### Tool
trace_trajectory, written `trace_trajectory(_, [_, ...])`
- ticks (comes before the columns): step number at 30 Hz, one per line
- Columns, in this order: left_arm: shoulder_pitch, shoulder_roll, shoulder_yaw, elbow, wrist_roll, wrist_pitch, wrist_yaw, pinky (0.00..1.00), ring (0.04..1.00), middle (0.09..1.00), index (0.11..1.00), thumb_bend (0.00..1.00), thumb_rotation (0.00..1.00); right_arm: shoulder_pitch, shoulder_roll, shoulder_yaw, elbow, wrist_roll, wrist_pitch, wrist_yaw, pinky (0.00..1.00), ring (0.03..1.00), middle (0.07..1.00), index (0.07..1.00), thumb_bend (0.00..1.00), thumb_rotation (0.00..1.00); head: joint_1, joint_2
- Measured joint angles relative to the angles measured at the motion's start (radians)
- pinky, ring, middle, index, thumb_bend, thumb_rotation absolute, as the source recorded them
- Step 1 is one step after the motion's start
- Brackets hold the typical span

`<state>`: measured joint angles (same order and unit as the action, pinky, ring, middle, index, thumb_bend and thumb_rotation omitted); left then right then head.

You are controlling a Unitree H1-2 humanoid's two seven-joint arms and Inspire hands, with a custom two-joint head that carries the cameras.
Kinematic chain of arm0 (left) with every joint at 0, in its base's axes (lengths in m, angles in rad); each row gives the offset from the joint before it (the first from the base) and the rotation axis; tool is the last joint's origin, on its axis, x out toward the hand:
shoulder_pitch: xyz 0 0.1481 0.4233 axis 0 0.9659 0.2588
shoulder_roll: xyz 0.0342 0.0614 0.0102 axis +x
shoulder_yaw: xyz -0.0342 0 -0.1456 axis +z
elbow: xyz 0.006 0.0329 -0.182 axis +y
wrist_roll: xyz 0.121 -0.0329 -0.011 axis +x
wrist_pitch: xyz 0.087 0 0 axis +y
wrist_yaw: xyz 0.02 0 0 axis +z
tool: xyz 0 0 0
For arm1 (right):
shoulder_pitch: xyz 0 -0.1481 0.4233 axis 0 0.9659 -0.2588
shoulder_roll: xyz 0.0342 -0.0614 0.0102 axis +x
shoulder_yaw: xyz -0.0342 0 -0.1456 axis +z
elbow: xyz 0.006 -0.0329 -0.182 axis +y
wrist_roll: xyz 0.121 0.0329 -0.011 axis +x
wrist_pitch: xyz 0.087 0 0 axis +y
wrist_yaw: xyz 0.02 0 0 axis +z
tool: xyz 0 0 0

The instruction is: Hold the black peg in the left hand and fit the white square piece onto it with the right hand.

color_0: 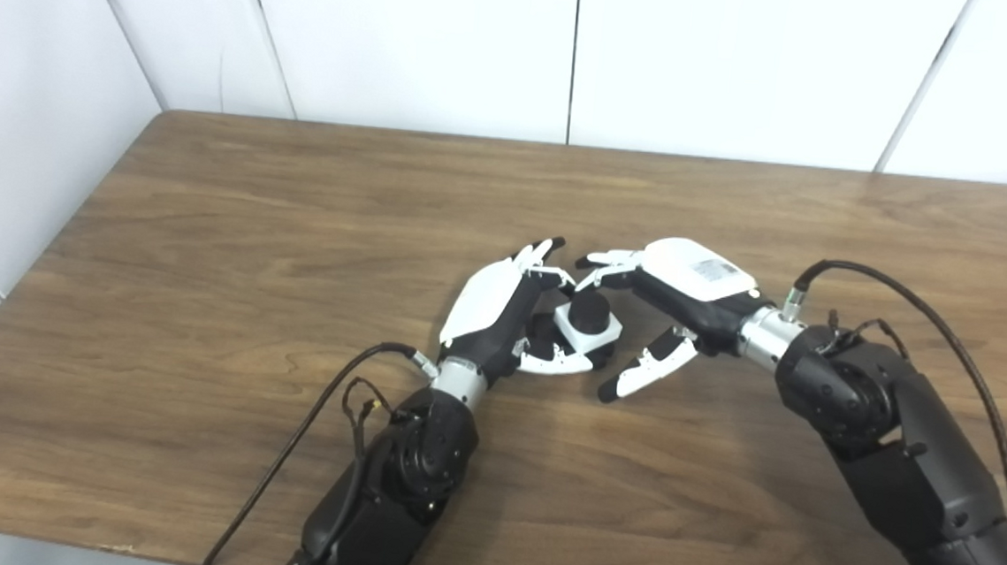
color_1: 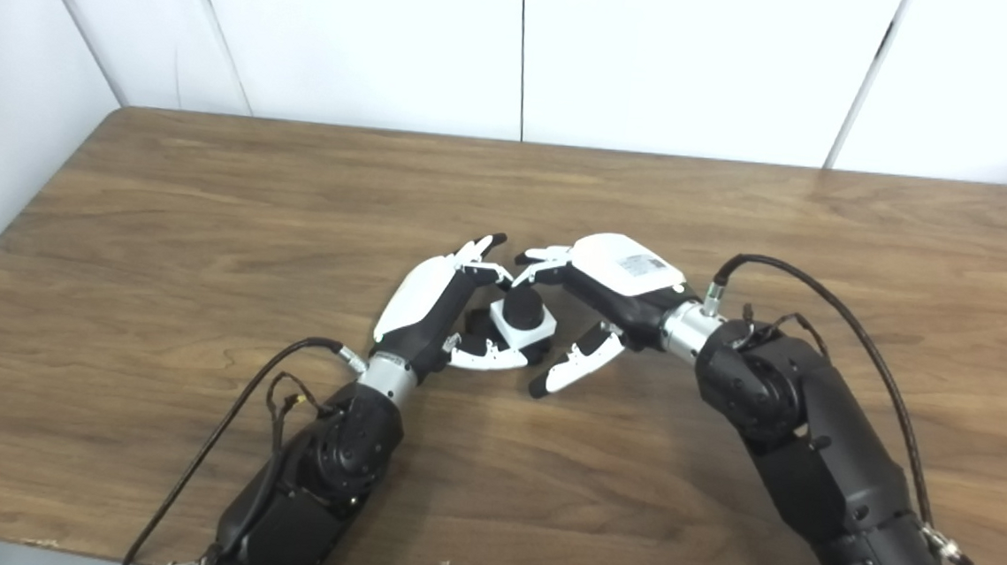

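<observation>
Our left robot hand cups black peg, axis upright, near counter middle. White square piece already around peg. Right robot hand just beside it, fingers spread, holding nothing we can see.

The left hand cups the black peg, white square piece seated around it; the right hand's spread fingers hover just beside.

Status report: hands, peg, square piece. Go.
Left hand cupped around black peg. White square piece seated around peg. Right hand open, fingers apart beside it. Nothing in the way.
</observation>
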<state>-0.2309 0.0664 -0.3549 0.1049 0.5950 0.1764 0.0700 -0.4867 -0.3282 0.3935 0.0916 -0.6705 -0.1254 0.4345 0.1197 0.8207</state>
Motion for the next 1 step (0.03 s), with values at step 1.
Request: trace_trajectory(1, [-0.002,-0.002,0.0,0.001,0.0,0.0,0.0,1.0,1.0,0.985,0.493,0.52,0.08,0.009,0.003,-0.01,0.0,0.007,0.0,-0.005,0.93,0.937,0.924,0.985,0.92,0.43,0.0,0.0])
